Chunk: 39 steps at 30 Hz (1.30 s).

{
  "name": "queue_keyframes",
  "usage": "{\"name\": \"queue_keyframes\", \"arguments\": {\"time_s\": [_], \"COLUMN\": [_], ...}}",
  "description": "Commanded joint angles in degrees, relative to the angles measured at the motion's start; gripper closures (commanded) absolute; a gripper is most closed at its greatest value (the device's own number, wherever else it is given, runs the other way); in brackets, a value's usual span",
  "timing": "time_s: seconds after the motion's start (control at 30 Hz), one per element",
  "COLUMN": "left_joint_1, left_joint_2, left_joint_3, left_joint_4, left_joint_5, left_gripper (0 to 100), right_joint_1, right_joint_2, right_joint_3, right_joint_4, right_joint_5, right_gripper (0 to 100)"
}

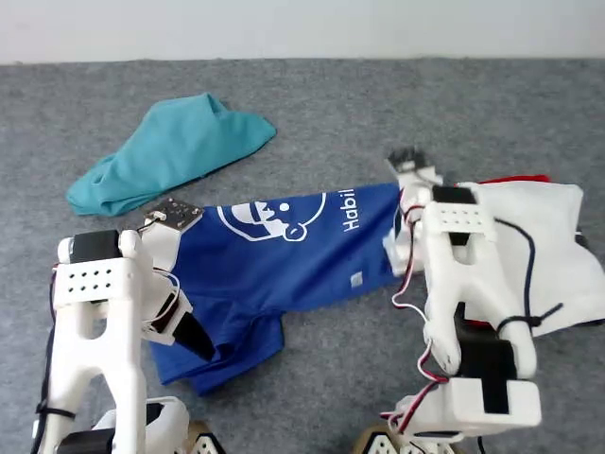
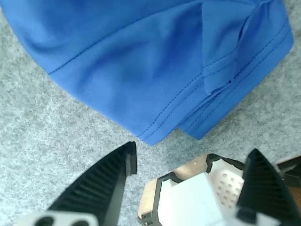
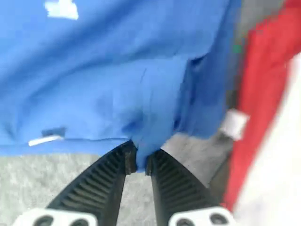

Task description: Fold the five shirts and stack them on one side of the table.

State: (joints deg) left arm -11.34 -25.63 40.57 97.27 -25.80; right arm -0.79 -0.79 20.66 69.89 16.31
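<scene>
The right claw (image 3: 139, 162) gripped the blue shirt (image 1: 284, 270) by its edge; the left claw (image 2: 194, 157) hung released near the hem and should pinch both layers before folding.

Spread shirt (image 1: 284, 255) centre; bunched shirt (image 1: 170, 151) behind-left; shirt pile (image 1: 553, 251) right (right arm (image 1: 463, 284) overhanging)

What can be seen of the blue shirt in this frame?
The blue shirt is smooth, knit-looking fabric with a white printed graphic and lettering on top and a double-stitched hem. It lies rumpled and partly doubled over on the grey table, between the two arms. The right gripper is shut on a fold at one edge. The left gripper is open near the hem corner with no cloth in it. A red shirt lies alongside.
</scene>
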Motion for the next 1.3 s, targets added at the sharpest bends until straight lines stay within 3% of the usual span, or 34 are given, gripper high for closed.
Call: {"name": "queue_keyframes", "arguments": {"time_s": [0.0,0.37,0.63,1.13,1.27], "left_joint_1": [0.1,0.1,0.1,0.1,0.1], "left_joint_2": [-1.5,-1.5,-1.5,-1.5,-1.5], "left_joint_3": [-0.1,-0.1,-0.1,-0.3,0.0], "left_joint_4": [0.4,0.4,0.4,0.3,-0.7], "left_joint_5": [-0.6,-0.6,-0.6,-0.8,-0.9], "left_gripper": [65,65,65,65,65], "right_joint_1": [0.0,0.5,7.0,3.8,4.1], "right_joint_2": [-3.2,-2.3,13.1,18.9,18.9], "right_joint_3": [-6.2,-7.6,-8.6,-10.2,-10.2], "right_joint_4": [0.5,-5.7,-11.6,-5.2,-4.0], "right_joint_5": [0.8,4.3,4.4,4.4,4.5], "right_gripper": [98.9,98.9,98.9,98.1,88.5]}}
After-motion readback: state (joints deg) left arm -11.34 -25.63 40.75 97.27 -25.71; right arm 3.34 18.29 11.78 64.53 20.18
